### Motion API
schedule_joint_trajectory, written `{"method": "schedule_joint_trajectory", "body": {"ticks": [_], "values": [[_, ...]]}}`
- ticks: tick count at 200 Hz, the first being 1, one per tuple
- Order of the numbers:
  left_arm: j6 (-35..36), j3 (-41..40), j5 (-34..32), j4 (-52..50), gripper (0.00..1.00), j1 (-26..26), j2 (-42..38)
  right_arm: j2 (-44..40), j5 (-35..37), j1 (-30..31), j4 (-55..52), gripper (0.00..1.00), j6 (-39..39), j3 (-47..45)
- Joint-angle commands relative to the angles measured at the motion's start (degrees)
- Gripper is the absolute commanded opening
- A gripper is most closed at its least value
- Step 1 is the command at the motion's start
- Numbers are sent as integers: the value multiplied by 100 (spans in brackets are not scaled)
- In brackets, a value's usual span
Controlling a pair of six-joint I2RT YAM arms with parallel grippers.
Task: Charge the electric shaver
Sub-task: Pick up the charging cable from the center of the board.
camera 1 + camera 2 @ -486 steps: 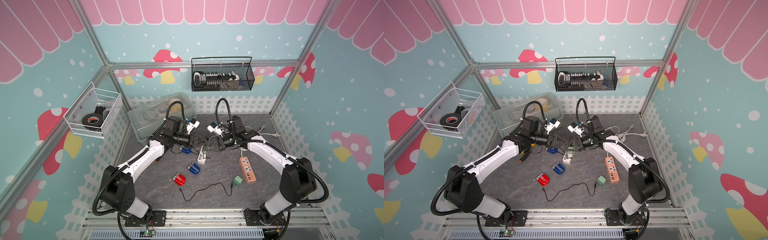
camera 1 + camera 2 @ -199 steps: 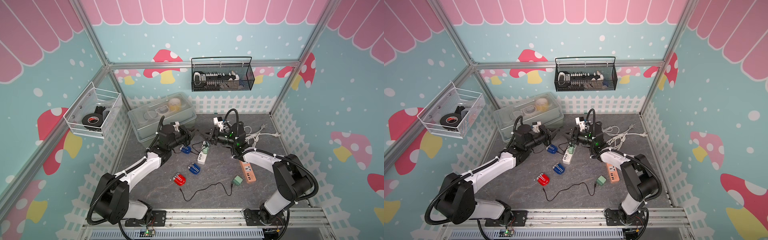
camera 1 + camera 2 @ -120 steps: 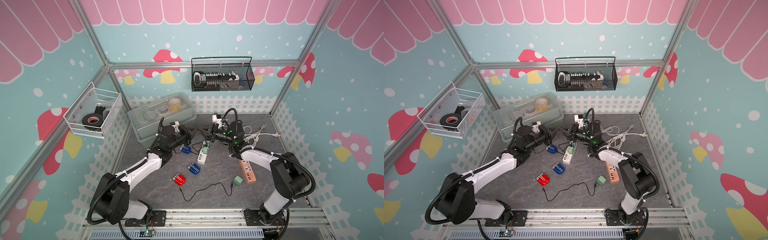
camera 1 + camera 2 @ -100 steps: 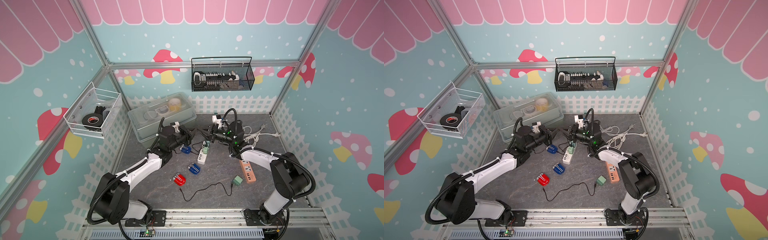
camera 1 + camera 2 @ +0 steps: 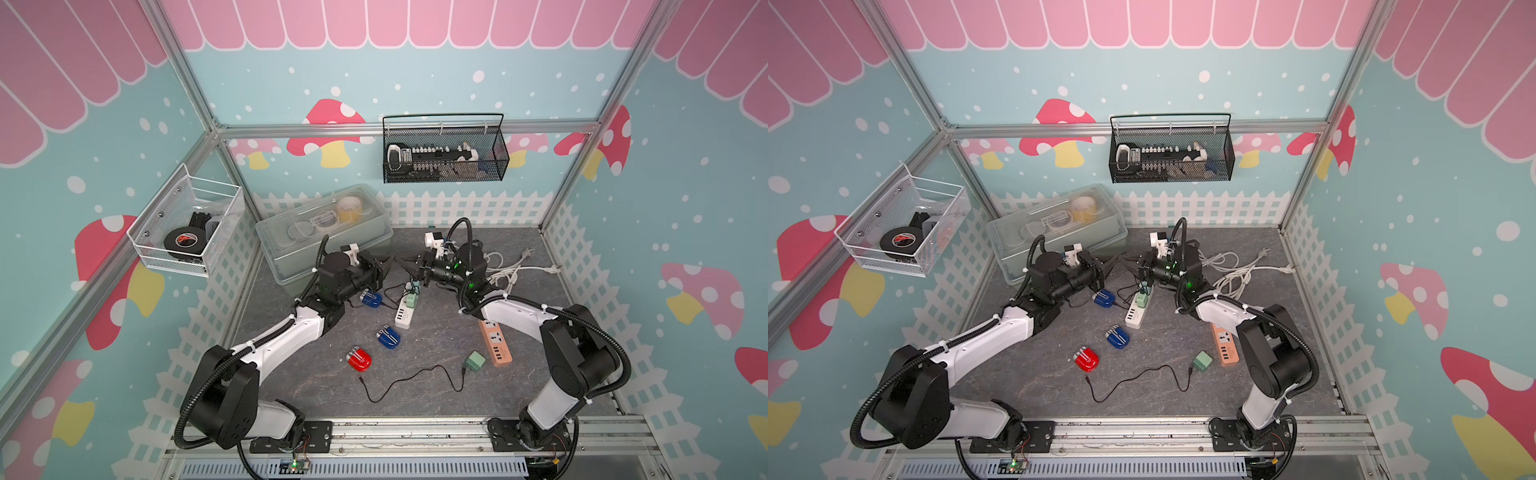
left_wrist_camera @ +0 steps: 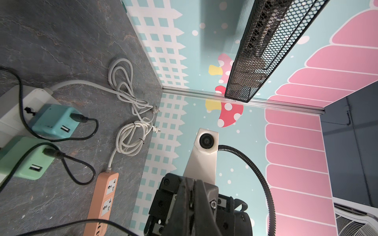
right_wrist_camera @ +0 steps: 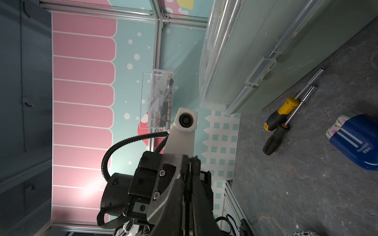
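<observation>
In both top views the left claw (image 5: pixel 387 262) and the right claw (image 5: pixel 409 264) hang above the table (image 5: pixel 436 332), tips aimed at each other, close but apart, too small there to read the jaws. The wrist views settle it: the left claw (image 6: pixel 191 185) is pressed closed on nothing, and so is the right claw (image 7: pixel 190 161). The blue shaver (image 5: pixel 371 299) lies on the table below the left claw, a little behind its tips. Only from above does a thin black lead (image 5: pixel 390 305) show beside it, and whether it enters the shaver I cannot tell. The right wrist view alone shows two screwdrivers (image 7: pixel 280 120) lying near that shaver (image 7: pixel 356 141). The left wrist view alone shows that the teal adapter (image 6: pixel 55 120) and green adapter (image 6: pixel 26 159) on the white strip (image 6: pixel 10 118), below the right claw, each carry a black plug (image 6: pixel 76 117). A second blue shaver (image 5: pixel 388 337) and a red shaver (image 5: pixel 359 360), farther toward the arm bases than either claw, appear whole only from above.
</observation>
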Motion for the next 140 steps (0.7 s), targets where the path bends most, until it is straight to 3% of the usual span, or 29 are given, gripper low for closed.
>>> {"method": "schedule_joint_trajectory", "body": {"ticks": [1, 23, 37, 53, 77, 109, 125, 140], "values": [[-39, -99, -18, -14, 0, -55, -72, -21, 59, 12, -48, 6, -62, 120], [56, -82, 2, -190, 0, -55, -152, -86, 33, 17, -354, 0, -218, 170], [150, -50, -88, -536, 21, -50, -295, -167, 29, 4, -472, 0, -301, 123], [352, 42, -296, -1311, 38, -16, -593, -281, -64, -26, -516, 0, -404, -12], [689, 406, -600, -3402, 53, 130, -1039, -587, -332, -93, -975, 0, -871, -188], [844, 740, -472, -5738, 54, 207, -1132, -1095, -725, -135, -2227, 0, -1977, -316], [418, 549, -418, -6483, 55, 53, -1136, -1293, -890, -142, -3087, 0, -2722, -369], [-61, 246, -636, -6582, 56, -259, -1219, -1471, -947, -142, -3541, 0, -3228, -515]]}}
